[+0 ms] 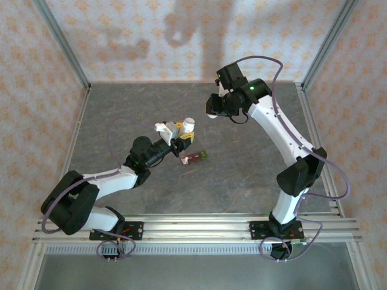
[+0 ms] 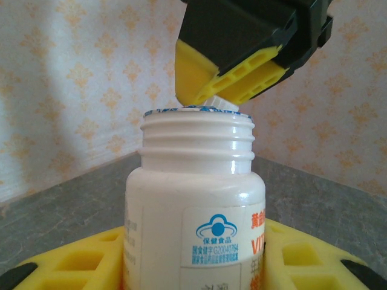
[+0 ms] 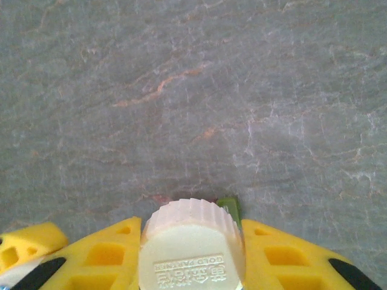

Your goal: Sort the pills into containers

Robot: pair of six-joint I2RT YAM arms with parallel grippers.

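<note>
My left gripper (image 2: pixel 193 266) is shut on a white pill bottle (image 2: pixel 193 205) with a printed label, one yellow finger on each side of its body. The bottle stands upright and its threaded mouth is uncovered. To the right of the bottle and farther back, my right gripper (image 2: pixel 208 99) is shut on the white ribbed cap (image 3: pixel 192 248), tilted and clear of the threads. The containers (image 1: pixel 195 157), a short reddish-brown strip with a green end (image 3: pixel 230 208), lie on the table just right of the left gripper (image 1: pixel 180 138). No pills are visible.
The grey stone-pattern table (image 1: pixel 242 181) is open around the containers. Patterned walls close off the back and sides. The right arm (image 1: pixel 272 121) arches over the table's right half. A metal rail (image 1: pixel 199 226) runs along the near edge.
</note>
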